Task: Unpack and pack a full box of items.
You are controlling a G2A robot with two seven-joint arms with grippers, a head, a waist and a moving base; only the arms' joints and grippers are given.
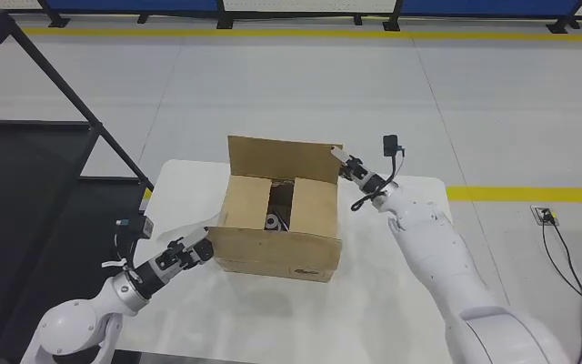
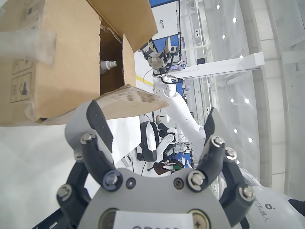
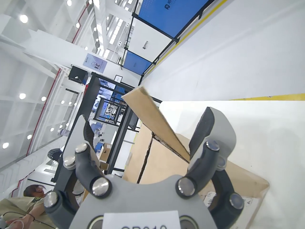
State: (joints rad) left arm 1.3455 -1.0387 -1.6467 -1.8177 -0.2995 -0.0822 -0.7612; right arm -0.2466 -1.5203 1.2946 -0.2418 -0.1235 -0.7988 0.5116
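Left end effector (image 1: 198,249) and right end effector (image 1: 349,166) released beside box (image 1: 273,253); contents (image 2: 108,65) half-hidden.

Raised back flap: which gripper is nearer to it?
Right. The right gripper is at the flap's corner, open astride its edge; the left gripper is by the box's front corner on the opposite side, away from the flap.

Pale grey floor (image 1: 300,91), yellow line (image 1: 273,33) at 12, second line (image 1: 514,194) at 3. White table (image 1: 382,300) ctr. Black frame (image 1: 73,100) at 9–10. Blue & white panels (image 3: 185,5) in bkgd; round ceiling lights (image 3: 23,18) on.
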